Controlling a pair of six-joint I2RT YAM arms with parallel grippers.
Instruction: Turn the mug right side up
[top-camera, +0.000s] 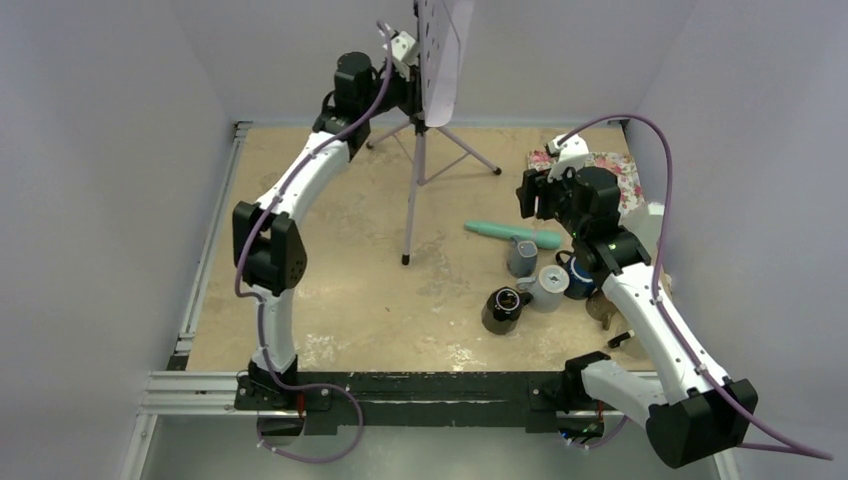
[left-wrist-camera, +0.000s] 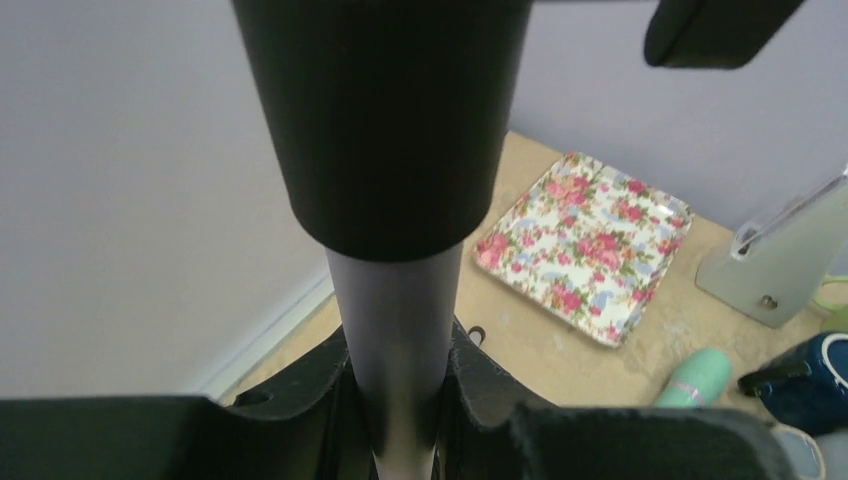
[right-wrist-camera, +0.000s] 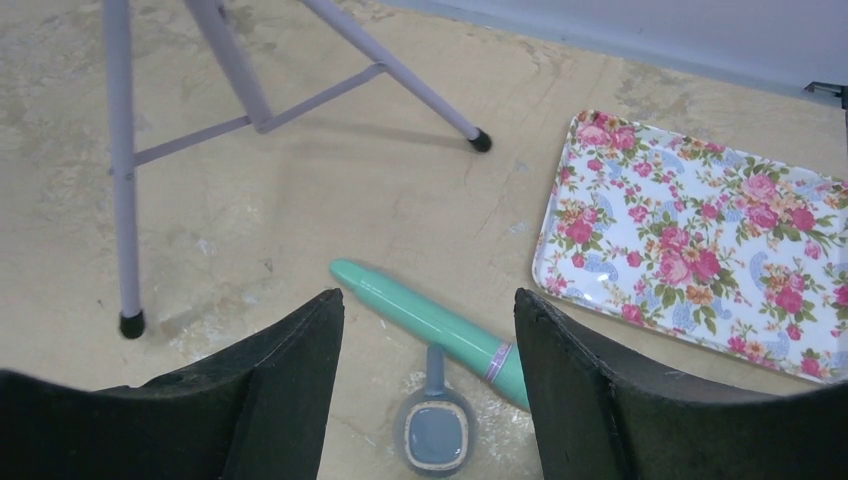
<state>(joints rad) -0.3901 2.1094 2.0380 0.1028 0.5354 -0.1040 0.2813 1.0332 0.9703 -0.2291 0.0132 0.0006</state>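
Observation:
The mug (right-wrist-camera: 433, 436) is grey-blue and stands upside down on the sandy tabletop, base up, handle (right-wrist-camera: 436, 362) pointing away from me. In the top view the mug (top-camera: 521, 256) sits just below my right gripper (top-camera: 532, 198). That right gripper (right-wrist-camera: 430, 300) hangs open above it, and the mug shows in the gap between the black fingers (right-wrist-camera: 300, 340), untouched. At the back, high up, my left gripper (top-camera: 403, 92) is raised. In its wrist view the left gripper (left-wrist-camera: 398, 400) is shut on the grey pole (left-wrist-camera: 395, 330) of a tripod stand.
A teal cylinder (right-wrist-camera: 430, 320) lies just beyond the mug. A floral tray (right-wrist-camera: 700, 240) rests at the back right. The tripod legs (right-wrist-camera: 120, 200) spread across mid-table. A black mug (top-camera: 505, 307), a grey mug and a blue mug (top-camera: 580, 278) crowd nearby.

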